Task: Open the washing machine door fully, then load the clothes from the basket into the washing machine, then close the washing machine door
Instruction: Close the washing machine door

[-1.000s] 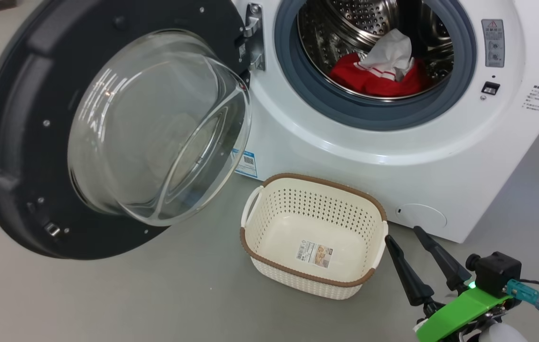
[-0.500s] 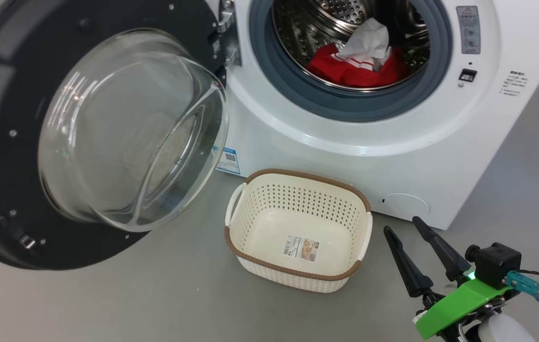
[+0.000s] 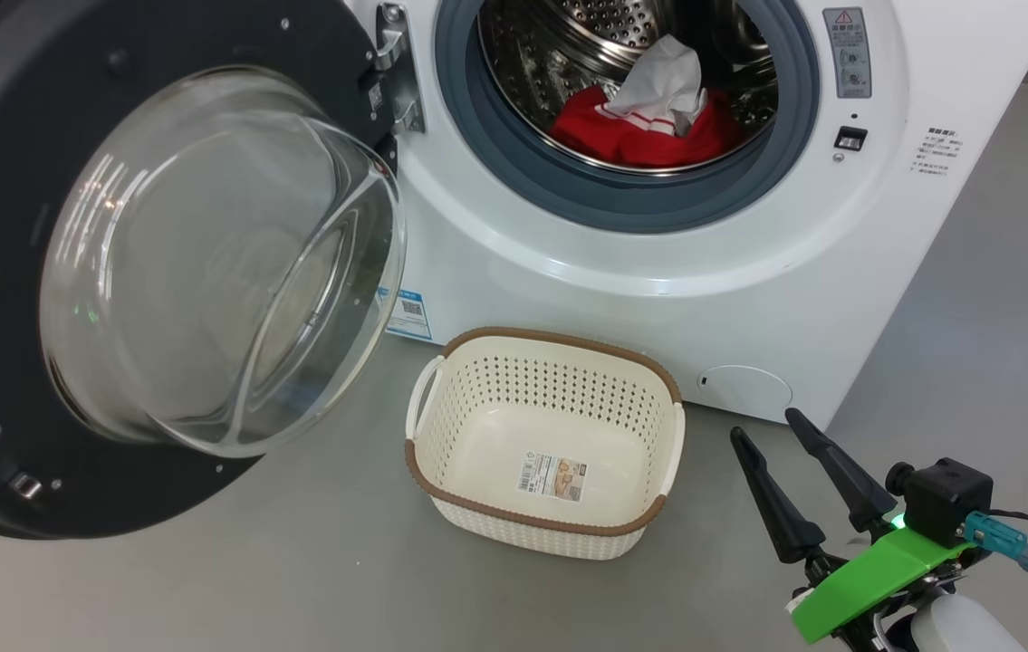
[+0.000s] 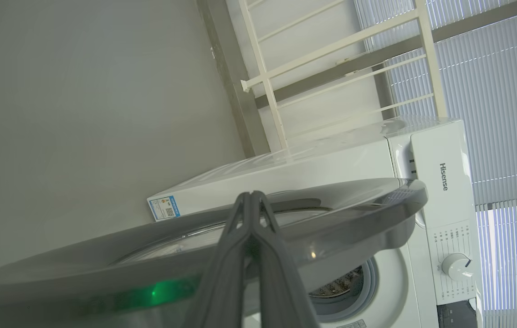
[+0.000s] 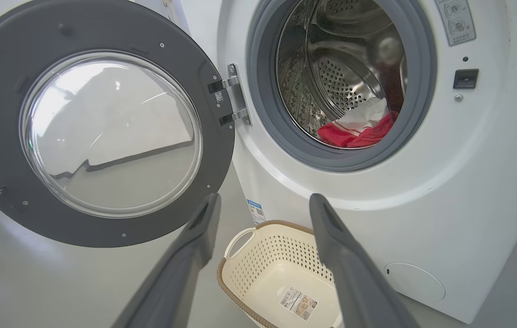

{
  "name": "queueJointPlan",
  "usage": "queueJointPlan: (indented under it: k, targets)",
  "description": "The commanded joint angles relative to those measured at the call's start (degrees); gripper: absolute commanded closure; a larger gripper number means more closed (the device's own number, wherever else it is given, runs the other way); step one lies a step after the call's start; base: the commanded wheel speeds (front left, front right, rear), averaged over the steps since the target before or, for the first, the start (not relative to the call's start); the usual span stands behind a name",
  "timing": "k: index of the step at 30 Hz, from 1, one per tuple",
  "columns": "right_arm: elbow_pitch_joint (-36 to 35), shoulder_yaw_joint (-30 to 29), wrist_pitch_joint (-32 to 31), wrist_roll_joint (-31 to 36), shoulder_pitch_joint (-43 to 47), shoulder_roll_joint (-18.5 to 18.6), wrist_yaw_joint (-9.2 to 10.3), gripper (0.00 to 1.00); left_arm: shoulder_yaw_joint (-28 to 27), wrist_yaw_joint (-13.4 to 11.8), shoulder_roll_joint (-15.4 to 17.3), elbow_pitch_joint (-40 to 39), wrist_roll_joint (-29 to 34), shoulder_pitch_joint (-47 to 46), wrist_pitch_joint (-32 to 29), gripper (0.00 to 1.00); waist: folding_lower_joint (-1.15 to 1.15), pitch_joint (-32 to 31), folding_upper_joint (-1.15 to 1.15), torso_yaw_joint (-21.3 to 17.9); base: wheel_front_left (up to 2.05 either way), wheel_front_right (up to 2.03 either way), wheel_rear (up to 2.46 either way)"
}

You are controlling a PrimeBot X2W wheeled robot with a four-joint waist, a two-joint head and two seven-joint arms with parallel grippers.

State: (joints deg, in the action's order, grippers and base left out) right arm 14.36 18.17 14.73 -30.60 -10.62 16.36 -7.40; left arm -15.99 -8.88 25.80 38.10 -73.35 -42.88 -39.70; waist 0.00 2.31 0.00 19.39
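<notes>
"Hisense" ran in grey letters along the top panel of the washing machine (image 4: 443, 176), above a white dial (image 4: 456, 266). A blue label sticker (image 3: 409, 312) with a QR code sat low on its front, a warning label (image 3: 845, 52) beside the drum; their small print was unreadable. The washing machine door (image 3: 206, 263) stood swung out to the left on its hinge, glass bowl bulging toward the head camera. The clothes (image 3: 640, 136) lay inside the drum. The basket (image 3: 559, 340) stood upright on the floor just before the washer, long axis left to right, a barcode sticker (image 3: 552, 477) on its floor. The right gripper (image 3: 763, 424) hung beside it, fingers spread. The left gripper (image 4: 251, 193) had its fingers pressed together near the door's outer edge; contact was unclear
</notes>
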Motion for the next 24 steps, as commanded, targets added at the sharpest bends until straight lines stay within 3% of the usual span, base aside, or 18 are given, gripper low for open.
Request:
queueJointPlan:
  k: [1, 9, 24]
  targets:
    - [-1.1, 1.1, 0.3, -0.1, -0.7, 0.4, -0.09, 0.00, -0.4, 0.1, 3.6, -2.2, -0.5, -0.1, -1.9, 1.00, 0.00, -0.3, 0.00, 0.0, 0.00, 0.00, 0.00]
    - [-1.0, 1.0, 0.3, 0.0, 0.0, -0.3, -0.09, 0.00, 2.2, 0.1, 3.1, -6.4, -1.8, 2.9, -9.8, 1.00, 0.00, -1.5, 0.00, 0.6, 0.00, 0.00, 0.00]
    - [-0.8, 1.1, 0.3, -0.2, 0.3, -0.8, -0.09, 0.00, 4.8, -1.6, -1.7, -16.1, -4.3, 4.6, -14.5, 1.00, 0.00, -2.2, 0.00, 0.8, 0.00, 0.00, 0.00]
